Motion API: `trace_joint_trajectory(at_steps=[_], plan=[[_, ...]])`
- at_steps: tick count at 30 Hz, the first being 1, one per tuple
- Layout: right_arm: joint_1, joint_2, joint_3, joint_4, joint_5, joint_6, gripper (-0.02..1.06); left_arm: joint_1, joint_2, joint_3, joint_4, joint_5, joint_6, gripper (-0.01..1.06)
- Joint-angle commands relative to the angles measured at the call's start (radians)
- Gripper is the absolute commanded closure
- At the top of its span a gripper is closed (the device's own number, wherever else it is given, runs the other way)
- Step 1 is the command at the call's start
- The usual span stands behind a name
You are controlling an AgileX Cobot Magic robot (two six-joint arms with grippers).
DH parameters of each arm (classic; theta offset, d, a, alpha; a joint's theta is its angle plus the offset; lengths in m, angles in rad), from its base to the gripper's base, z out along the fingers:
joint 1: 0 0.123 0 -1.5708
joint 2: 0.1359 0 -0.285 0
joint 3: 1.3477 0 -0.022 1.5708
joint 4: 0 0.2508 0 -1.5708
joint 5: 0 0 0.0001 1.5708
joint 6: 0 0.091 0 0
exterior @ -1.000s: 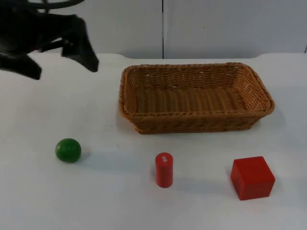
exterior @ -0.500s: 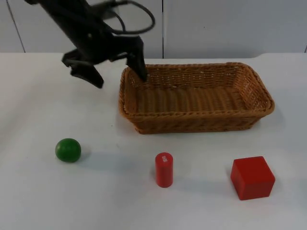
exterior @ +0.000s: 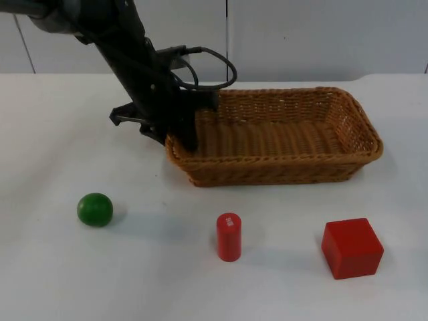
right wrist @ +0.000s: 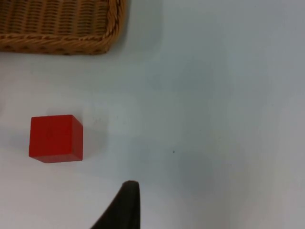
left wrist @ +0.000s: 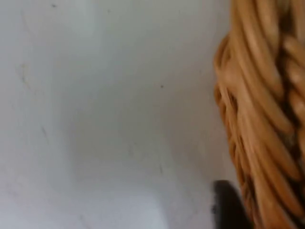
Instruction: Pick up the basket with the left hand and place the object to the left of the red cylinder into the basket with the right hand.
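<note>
The basket point(exterior: 274, 136) is a long, shallow tray of tan wicker with a thick braided rim and sloping woven walls, and it sits on the white counter point(exterior: 60, 267) toward the grey partition wall point(exterior: 321, 37). The left hand point(exterior: 175, 137) is down at the basket's left end, straddling the rim there, one finger point(exterior: 189, 134) inside the wall and the other outside it, spread just wider than the rim. From the left wrist view the braided rim point(left wrist: 259, 114) stands very close beside a black fingertip point(left wrist: 228, 202), with bare counter on the other side.

The green ball point(exterior: 95, 209), round and glossy, lies well to the left of the red cylinder point(exterior: 229, 237), which stands upright in front of the basket. A red cube point(exterior: 352, 247) rests to the cylinder's right, apart from it.

In the right wrist view, a dark fingertip point(right wrist: 125, 205) of the right hand shows above bare counter, with the red cube point(right wrist: 55, 138) and a corner of the basket point(right wrist: 62, 26) beyond; I cannot tell how its fingers are set.
</note>
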State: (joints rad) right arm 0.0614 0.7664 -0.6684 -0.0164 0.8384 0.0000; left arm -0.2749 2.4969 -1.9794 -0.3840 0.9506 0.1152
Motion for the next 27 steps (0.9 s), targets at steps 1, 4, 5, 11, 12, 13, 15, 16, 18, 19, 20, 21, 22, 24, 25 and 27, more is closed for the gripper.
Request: trace_joint_trajectory(at_steps=[1, 4, 5, 11, 12, 13, 15, 16, 18, 19, 20, 21, 22, 24, 25, 27], plan=[[-0.007, -0.002, 0.001, -0.007, -0.015, 0.000, -0.01, -0.006, -0.002, -0.009, 0.000, -0.010, -0.007, 0.79], [-0.007, -0.002, 0.001, -0.007, -0.019, -0.012, -0.01, -0.006, -0.002, -0.009, -0.002, -0.039, -0.043, 0.97], [-0.007, -0.002, 0.001, -0.007, -0.019, -0.012, -0.01, -0.006, -0.002, -0.009, -0.002, -0.039, -0.043, 0.97], [-0.007, -0.002, 0.001, -0.007, -0.029, -0.012, -0.01, -0.004, -0.002, -0.009, -0.036, -0.099, -0.121, 1.05], [-0.007, -0.002, 0.001, -0.007, -0.036, -0.012, -0.01, -0.004, -0.004, -0.009, -0.066, -0.110, -0.123, 1.05], [-0.007, -0.002, 0.001, -0.007, -0.041, -0.012, -0.01, -0.002, -0.011, -0.009, -0.105, -0.124, -0.125, 1.05], [-0.007, -0.002, 0.001, -0.007, -0.042, -0.012, -0.01, 0.009, -0.037, -0.011, -0.187, -0.150, -0.143, 1.05], [-0.007, -0.002, 0.001, -0.007, -0.042, -0.012, -0.01, 0.009, -0.037, -0.011, -0.187, -0.150, -0.143, 1.05], [-0.007, -0.002, 0.001, -0.007, -0.042, -0.012, -0.01, 0.011, -0.080, -0.013, -0.234, -0.163, -0.143, 1.05], [-0.007, -0.004, 0.001, -0.007, -0.042, -0.012, -0.01, 0.016, -0.109, -0.019, -0.232, -0.153, -0.150, 1.05], [-0.007, -0.004, 0.001, -0.007, -0.042, -0.012, -0.01, 0.020, -0.151, -0.031, -0.234, -0.119, -0.151, 1.05], [-0.007, -0.004, 0.001, -0.007, -0.042, -0.012, -0.01, 0.020, -0.151, -0.031, -0.234, -0.119, -0.151, 1.05], [-0.007, -0.004, 0.001, -0.007, -0.042, -0.012, -0.01, 0.026, -0.187, -0.034, -0.231, -0.086, -0.157, 1.05], [-0.007, -0.004, 0.001, -0.007, -0.036, -0.012, -0.01, 0.040, -0.263, -0.034, -0.229, -0.010, -0.157, 1.05], [-0.007, -0.004, 0.001, -0.007, -0.035, -0.012, -0.01, 0.048, -0.293, -0.034, -0.229, 0.023, -0.157, 1.05], [-0.007, -0.004, 0.001, -0.007, -0.032, -0.012, -0.01, 0.059, -0.327, -0.034, -0.229, 0.063, -0.155, 1.05]])
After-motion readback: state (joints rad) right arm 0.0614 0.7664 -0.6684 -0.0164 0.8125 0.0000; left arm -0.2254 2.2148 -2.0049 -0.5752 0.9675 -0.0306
